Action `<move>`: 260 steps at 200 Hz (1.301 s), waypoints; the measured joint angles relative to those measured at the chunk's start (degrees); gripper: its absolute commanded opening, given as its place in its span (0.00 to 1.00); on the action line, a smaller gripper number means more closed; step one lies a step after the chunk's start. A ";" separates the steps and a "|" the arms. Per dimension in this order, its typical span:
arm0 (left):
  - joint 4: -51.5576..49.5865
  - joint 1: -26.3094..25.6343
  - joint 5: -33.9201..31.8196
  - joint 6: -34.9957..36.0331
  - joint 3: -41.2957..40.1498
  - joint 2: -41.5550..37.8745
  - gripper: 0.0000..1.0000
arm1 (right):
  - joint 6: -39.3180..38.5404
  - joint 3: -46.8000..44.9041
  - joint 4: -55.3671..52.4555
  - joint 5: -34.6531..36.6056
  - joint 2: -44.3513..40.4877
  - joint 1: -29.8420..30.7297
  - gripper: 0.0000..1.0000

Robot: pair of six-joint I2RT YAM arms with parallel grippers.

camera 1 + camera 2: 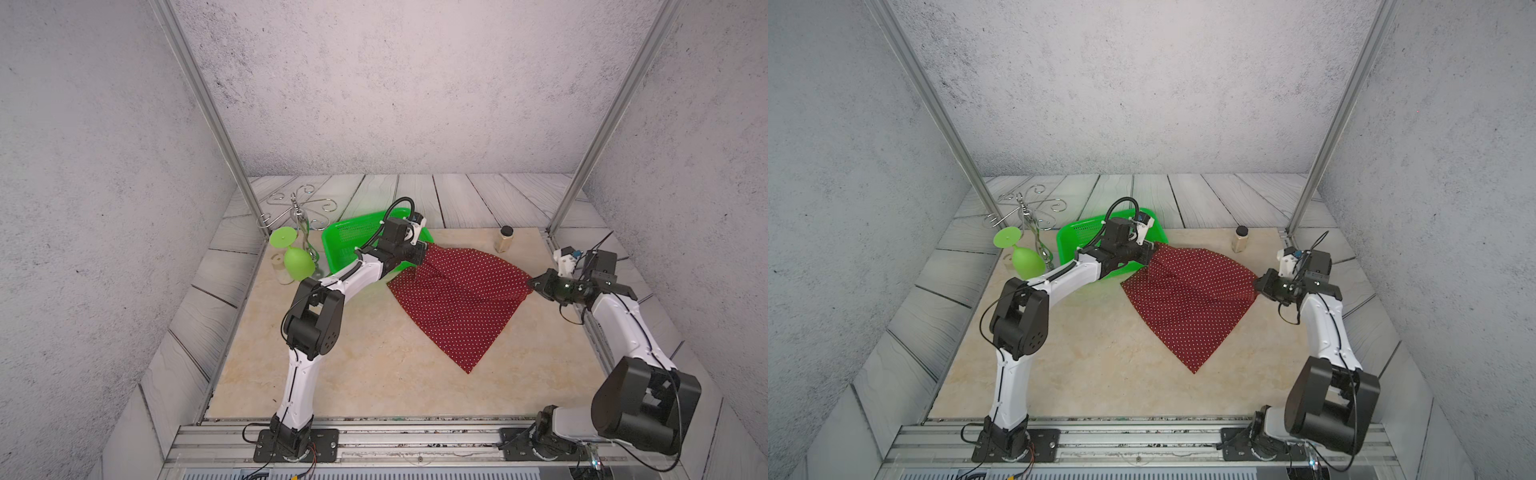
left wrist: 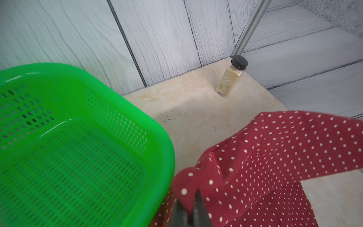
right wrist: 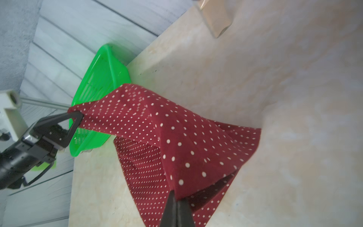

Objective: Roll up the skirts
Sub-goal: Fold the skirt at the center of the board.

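- Now — the skirt (image 1: 457, 299) hangs between both grippers: its far edge is lifted, the rest drapes down onto the table (image 1: 374, 386), and its lowest corner lies toward the robot.
- Left gripper (image 1: 423, 250) is pinched tight on one upper corner, just beside the basket (image 1: 345, 237) rim. The right wrist view shows its tips closed on a bunch of cloth.
- Right gripper (image 1: 533, 284) is clamped narrow on the opposite corner, out toward the table's right side, with its jaws meeting over fabric.
- Probable reason for the two-corner hold: it draws the top edge out so the cloth spreads. A flat sheet rolls cleanly; a crumpled one does not.
- The edge is not fully taut, and folds run down from the left corner.
- The lower part rests on the table, so it can likely be dragged and laid flat rather than dropped.
- The bottle (image 1: 505, 241) stands upright behind the skirt, near it but apart — a backward swing could tip it.
- Rolling looks not yet begun; the step in hand reads as spreading.
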 measured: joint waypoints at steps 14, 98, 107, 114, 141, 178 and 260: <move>1.60 0.98 1.09 1.14 -1.79 -1.84 0.07 | 0.68 -2.93 -0.17 -0.70 -3.08 2.08 0.00; 14.10 5.27 10.23 16.37 -25.79 -18.25 0.07 | 4.26 -12.87 -3.54 -3.54 -13.90 13.92 0.00; 15.04 5.95 11.56 17.99 -28.63 -19.87 0.07 | 4.92 -13.77 -3.98 -3.67 -14.67 14.97 0.00; 15.72 6.51 12.57 19.23 -30.69 -20.96 0.07 | 5.57 -14.38 -4.37 -3.63 -15.19 15.91 0.00; 17.07 8.85 15.34 23.02 -37.44 -24.92 0.07 | 7.80 -15.93 -7.10 -2.49 -16.61 19.50 0.00; 16.33 11.34 16.94 26.73 -43.63 -29.88 0.08 | 10.95 -18.36 -9.18 -0.87 -17.44 21.64 0.00; -0.15 11.98 15.63 35.89 -44.65 -34.60 0.17 | 16.90 -24.92 -9.01 2.93 -17.44 30.51 0.30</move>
